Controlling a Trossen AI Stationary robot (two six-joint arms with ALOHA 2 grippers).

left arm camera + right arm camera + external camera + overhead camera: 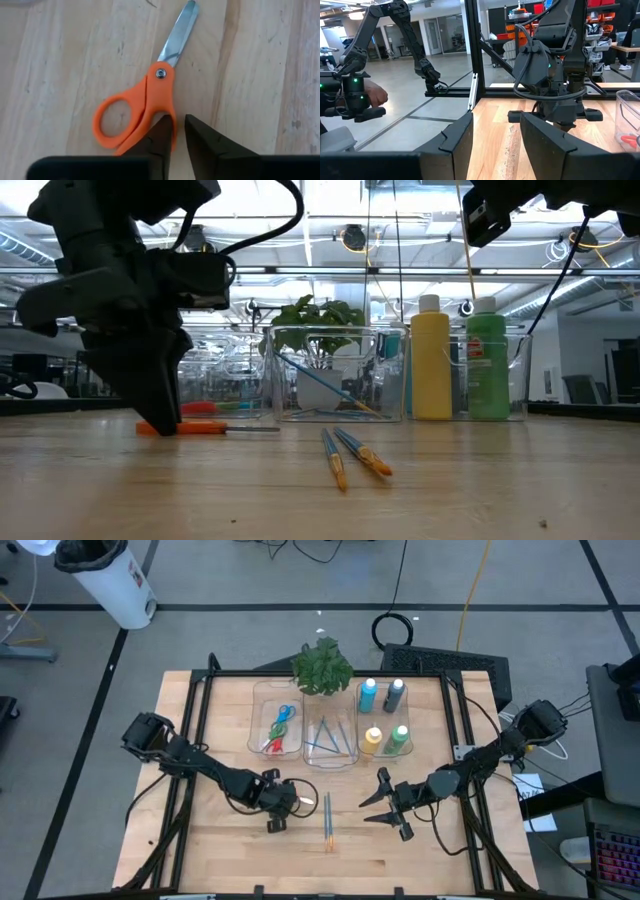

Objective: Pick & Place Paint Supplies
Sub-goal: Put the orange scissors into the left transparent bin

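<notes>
Orange-handled scissors (150,100) lie flat on the wooden table, blade pointing away from my left gripper (179,131), which stands over their handle end with its fingers almost together. In the low view, the left gripper (160,418) comes down onto the scissors (215,428). Two thin blue brushes (327,816) (345,455) lie side by side on the table just right of them. My right gripper (368,808) (495,125) hovers open to the right of the brushes, fingers pointing at the left arm and touching nothing. My left gripper has the orange scissors by the outer rim of the handle (173,131), on the side away from the visible finger loop (114,120). The rim sits between the two fingers, which come from above, pointing down. The scissors lie flat on the table.
Three clear bins stand in a row toward the far edge. The left bin (278,725) holds scissors, the middle bin (330,736) brushes, and the right bin (383,720) paint bottles. A leafy plant (322,665) stands behind them. Bare wood lies toward the near edge.
</notes>
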